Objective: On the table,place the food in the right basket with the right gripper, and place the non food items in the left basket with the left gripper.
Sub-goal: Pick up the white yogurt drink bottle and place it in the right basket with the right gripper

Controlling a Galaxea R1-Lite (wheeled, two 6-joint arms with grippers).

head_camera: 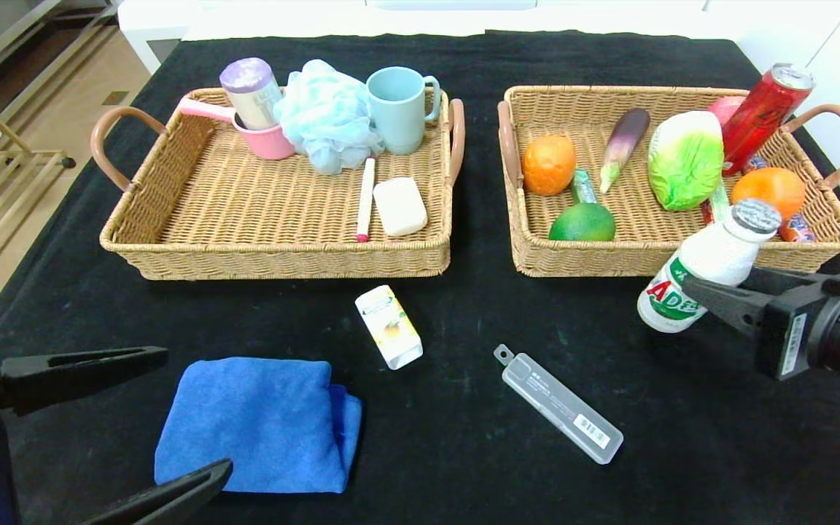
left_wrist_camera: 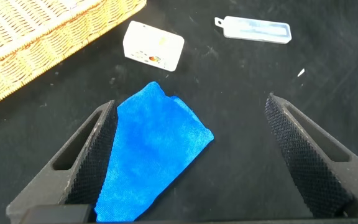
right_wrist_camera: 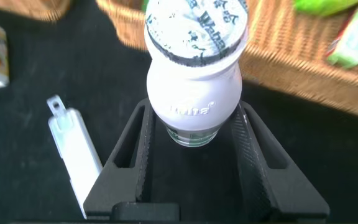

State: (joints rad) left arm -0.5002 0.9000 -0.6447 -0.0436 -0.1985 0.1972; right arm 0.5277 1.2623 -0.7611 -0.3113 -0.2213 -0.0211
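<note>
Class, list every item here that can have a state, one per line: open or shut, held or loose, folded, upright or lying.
Left pincer: open, around the towel's end.
Right pincer: shut on the bottle.
Bottle: capped, held tilted in front of the right basket.
Blue towel: folded, on the table.
Carton: loose, lying flat.
Clear case: loose, lying flat.
Cabbage: in the right basket.

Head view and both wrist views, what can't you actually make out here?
- White plastic bottle with green-red label: the right gripper covers part of its label in the head view; the right wrist view hides its base.
- Small snack packets in the right tan wicker basket: mostly hidden behind the orange and the bottle.
- Folded blue towel: its near end is cut off by the left wrist view's edge.
- Clear plastic case: barcode print too small to read.
</note>
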